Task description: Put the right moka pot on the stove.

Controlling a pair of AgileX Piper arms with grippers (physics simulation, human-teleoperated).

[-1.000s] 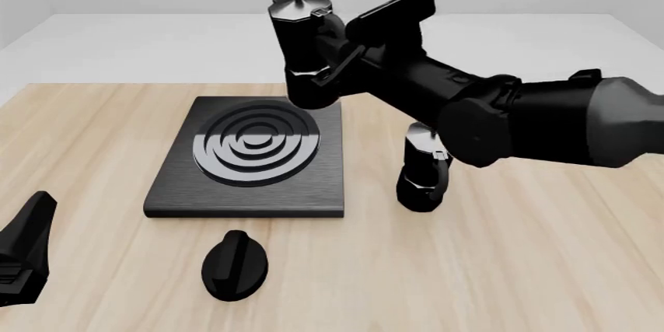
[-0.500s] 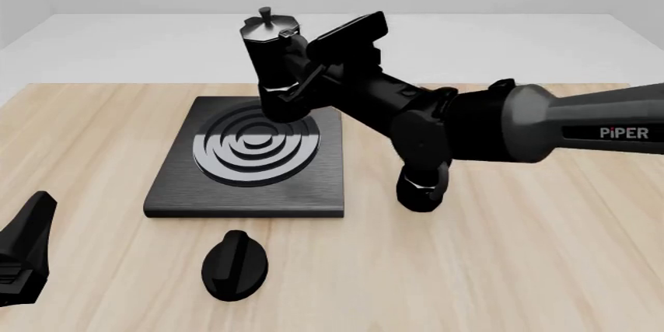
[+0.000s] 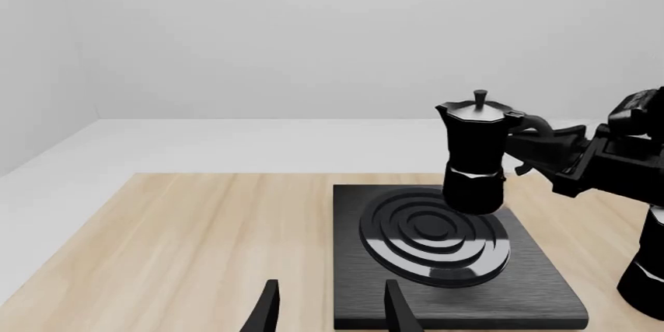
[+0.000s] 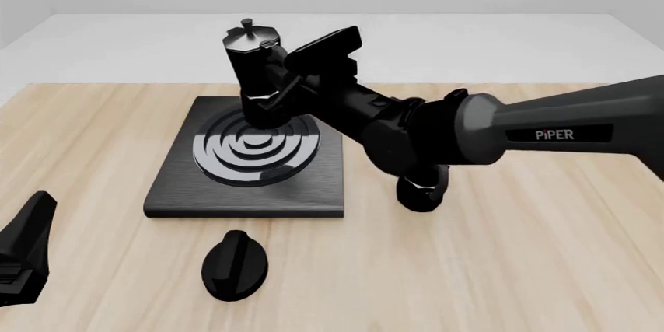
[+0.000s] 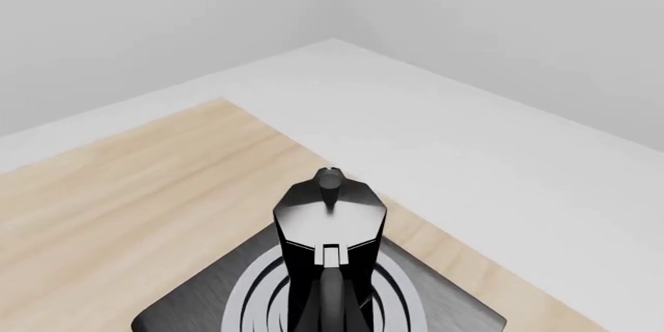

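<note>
My right hand [image 4: 278, 77] grips the right moka pot [image 4: 256, 74] by its loop handle and holds it upright in the air, at the upper middle of the front view. The pot hangs above the stove [image 4: 182, 184], a flat black slab with glossy raised rings, and its base clears the rings; in the left wrist view the right moka pot [image 3: 477, 162] sits over the right part of the ring pattern, with a gap under it. The other, slimmer moka pot [image 4: 422, 190] stands on the table [image 4: 539, 254] at centre right of the front view, mostly hidden behind my right arm. A small black knob [image 4: 235, 265] lies at the lower left, nearer the camera than the stove. My left hand [image 3: 326, 315] rests low at the left edge of the front view, its two fingers parted and holding nothing. To do this step well, I judge I should centre the pot over the innermost ring, then lower it straight down and keep it level. I would let go only once the base sits flat on the rings, since a tilted landing could tip such a tall, narrow pot.
</note>
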